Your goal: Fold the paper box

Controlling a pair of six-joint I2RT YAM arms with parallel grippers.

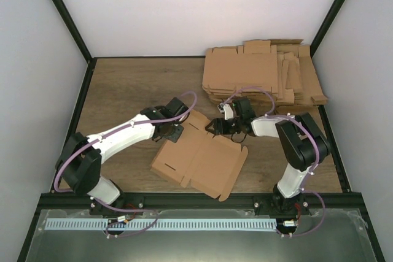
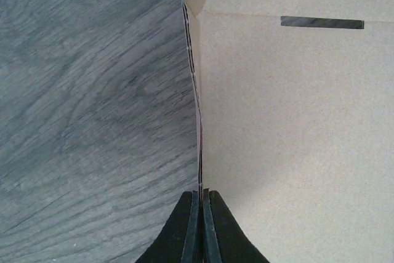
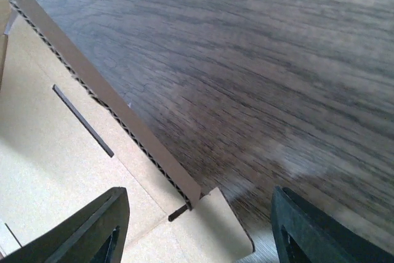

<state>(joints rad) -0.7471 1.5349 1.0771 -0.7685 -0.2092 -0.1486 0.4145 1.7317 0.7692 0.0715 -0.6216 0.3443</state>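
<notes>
A wood-grain table (image 1: pixel 129 90) sits inside white walls (image 1: pixel 184 10). The paper box (image 1: pixel 202 161), a flat creased sheet, lies near-left of the pile of blanks (image 1: pixel 264 78), skewed diagonally to the table's edges. The left gripper (image 2: pixel 201 196) is pinched tight on its edge. The right gripper (image 3: pixel 198 204) gapes wide over its pile-side edge, holding nothing. Open wood stretches left of the pile.

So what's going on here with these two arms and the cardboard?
Two arms are working on a paper box, a creased sheet lying open on the table. The left end effector is shut on one edge of it. The right end effector is open over another edge, gripping nothing. A pile of blanks sits behind.
</notes>
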